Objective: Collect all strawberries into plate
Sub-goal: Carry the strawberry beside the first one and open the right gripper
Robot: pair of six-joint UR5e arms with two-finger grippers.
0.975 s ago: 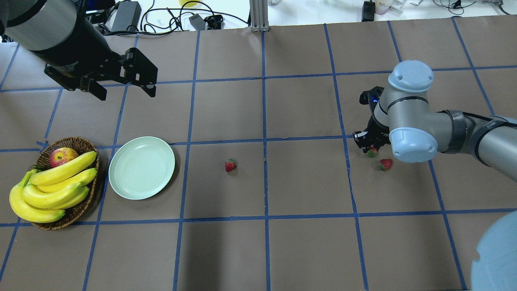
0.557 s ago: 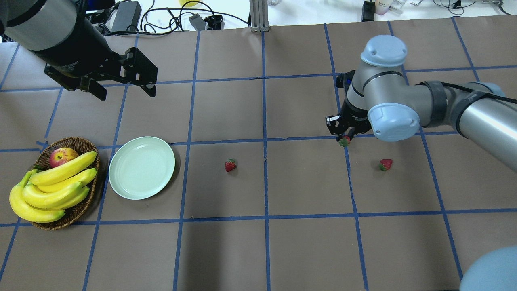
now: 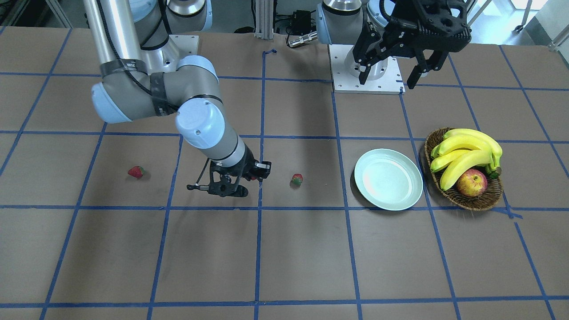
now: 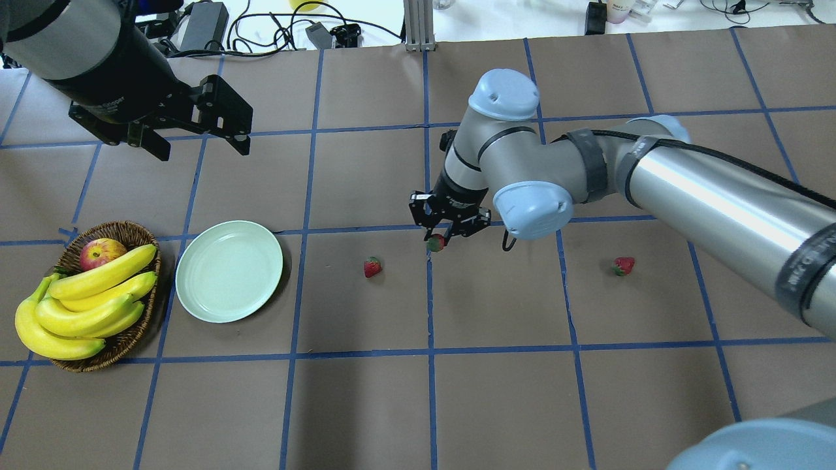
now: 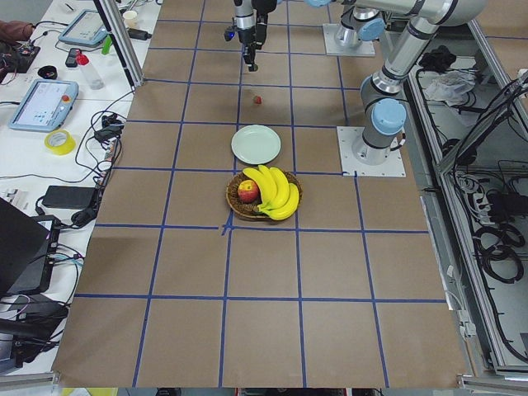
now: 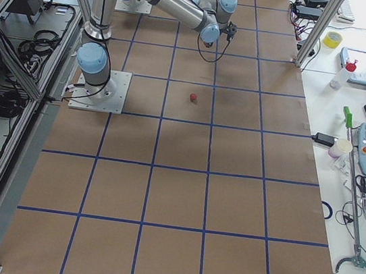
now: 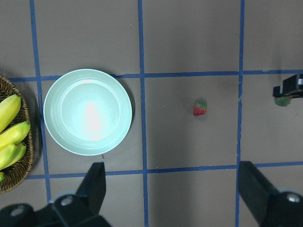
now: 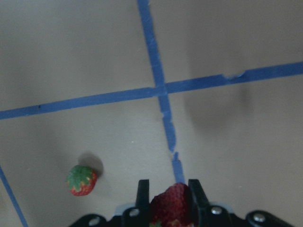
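the right gripper (image 4: 444, 235) hangs low over the table (image 4: 496, 391), pointing down and clenched on one strawberry (image 4: 435, 243); in the right wrist view the red berry sits pinched between the two dark fingertips (image 8: 143, 189), clear of the brown surface. a second strawberry (image 4: 372, 266) lies on the table near this gripper, on the robot's left of it, apart from the fingertips and untouched. the third strawberry (image 4: 624, 266) lies well apart on the gripper's other side, toward the robot's right. the plate (image 4: 228, 271) sits farther off on the same side as the second strawberry and beyond it, and all three berries are outside it. the left gripper (image 4: 199, 145) hangs high above the table, released, its jaws spread wide. in the left wrist view the plate lies on the table below it, ahead of one of its fingers (image 7: 94, 189), and the second strawberry lies ahead of the gap between them. past the plate, on the side away from the right gripper, a wicker basket (image 4: 140, 235) just beside the plate's rim holds bananas (image 4: 91, 294) and an apple (image 4: 101, 252).
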